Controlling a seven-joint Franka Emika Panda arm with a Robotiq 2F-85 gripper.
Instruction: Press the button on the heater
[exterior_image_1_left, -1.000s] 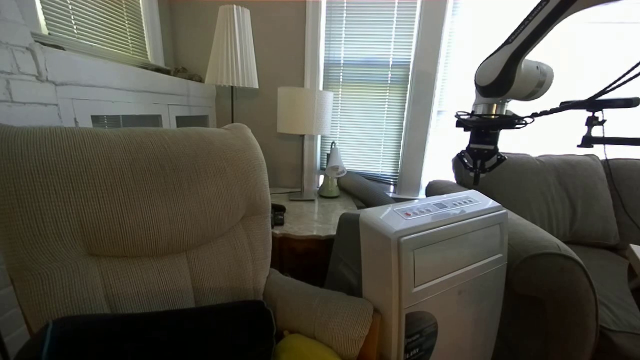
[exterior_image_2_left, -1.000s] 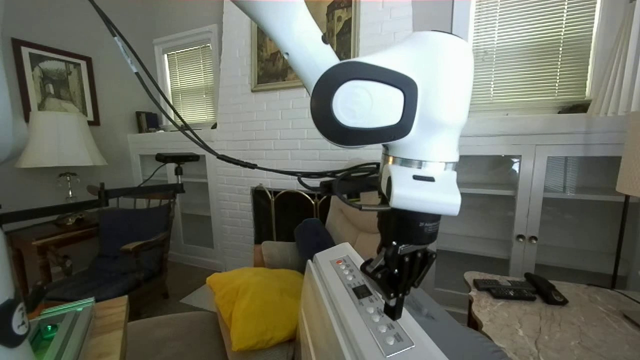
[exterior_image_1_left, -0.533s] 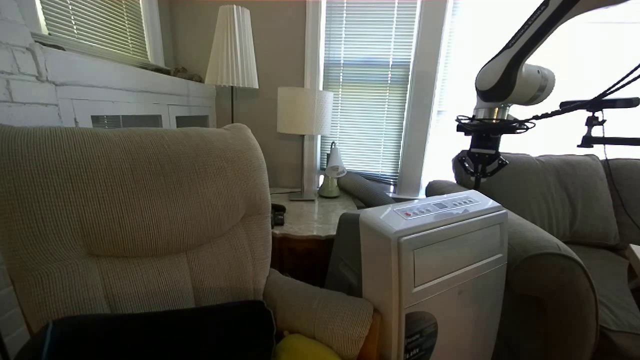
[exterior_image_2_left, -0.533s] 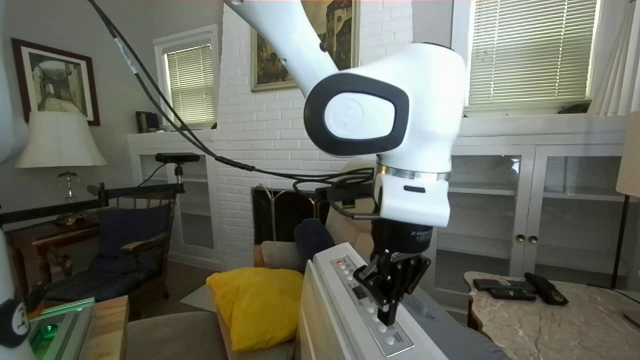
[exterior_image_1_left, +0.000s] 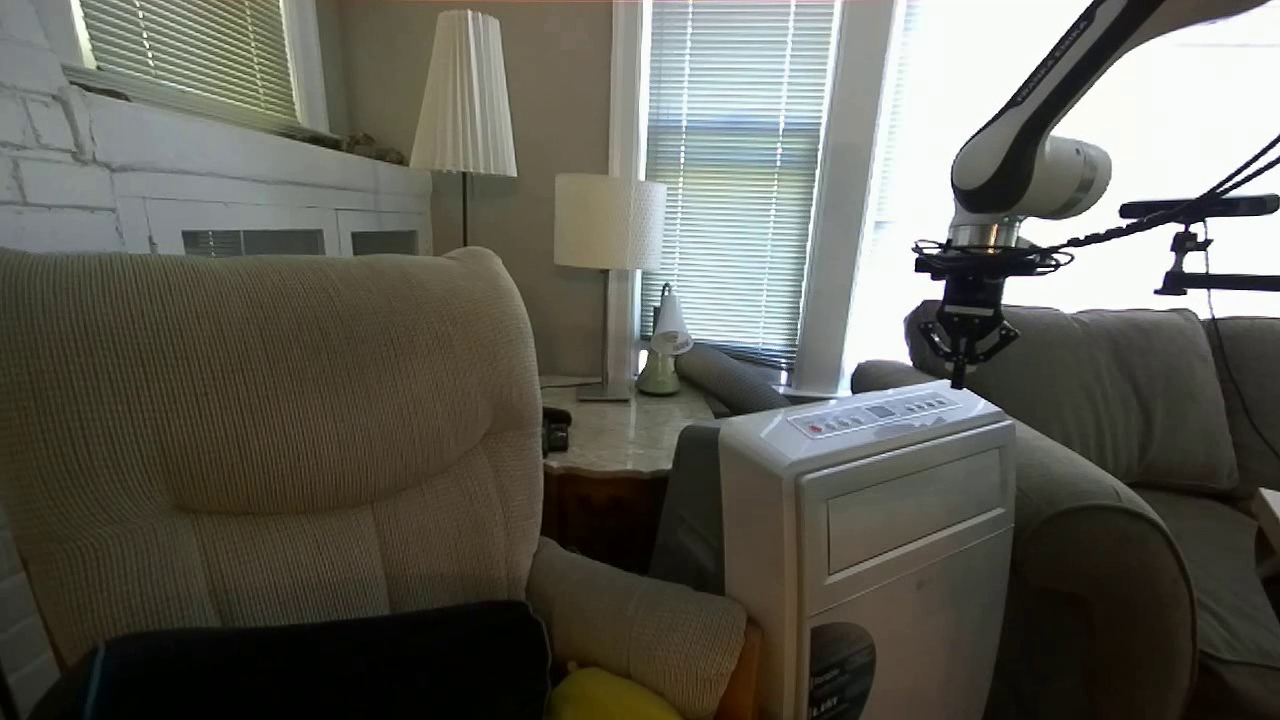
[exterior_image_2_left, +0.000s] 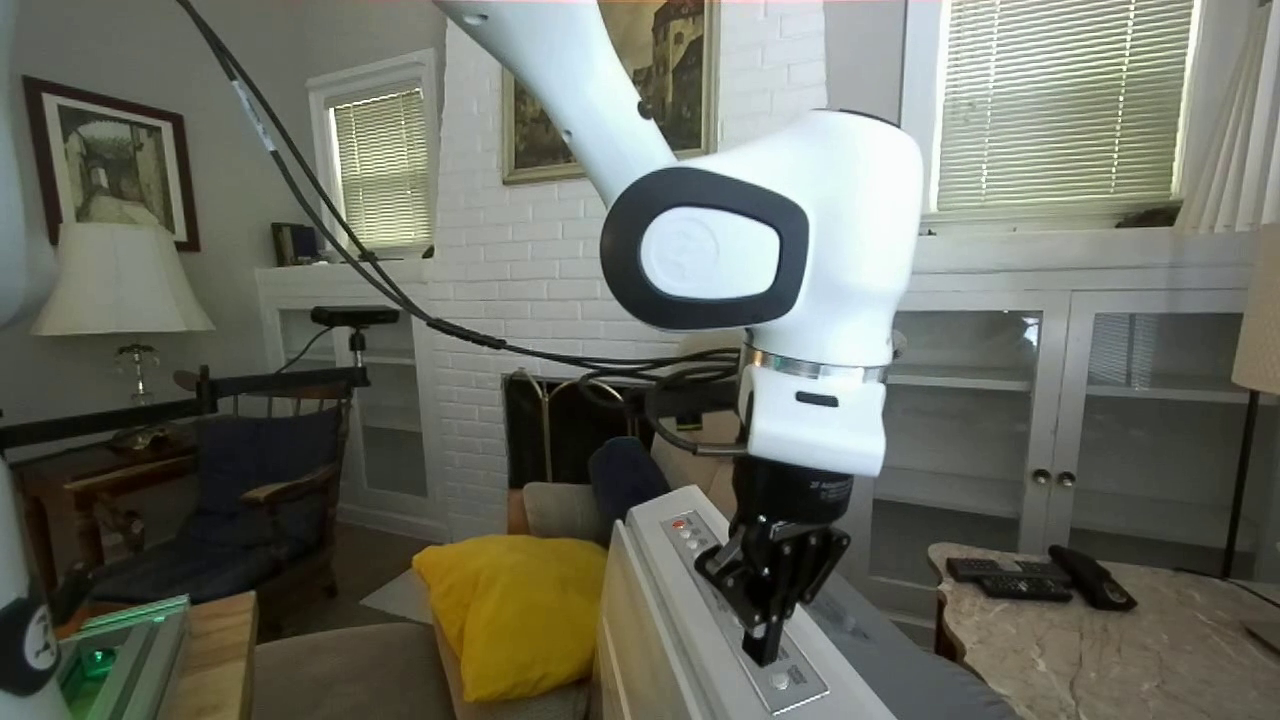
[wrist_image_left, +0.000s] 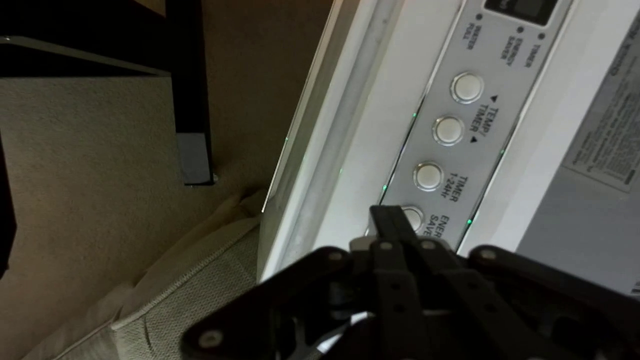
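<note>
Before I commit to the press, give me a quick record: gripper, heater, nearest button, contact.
gripper: shut, pointing down at the control panel
heater: white, upright, beside a beige armchair
nearest button: partly hidden by the gripper in the wrist view; marked ENER SAVE, cut short
contact: cannot tell from these views

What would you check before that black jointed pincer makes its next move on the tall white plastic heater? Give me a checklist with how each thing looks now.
1. Tall white boxy plastic heater standing upright: ok.
2. Black jointed pincer shut, nothing in it: ok.
3. Flat grey control panel under the pincer: ok.
4. Pincer lined up and touching: cannot tell; in the wrist view it partly covers a round white button.
5. Which button is wanted: cannot tell; the panel has several.
6. Plump yellow fabric cushion out of the way: ok, it lies apart from the pincer.
</note>
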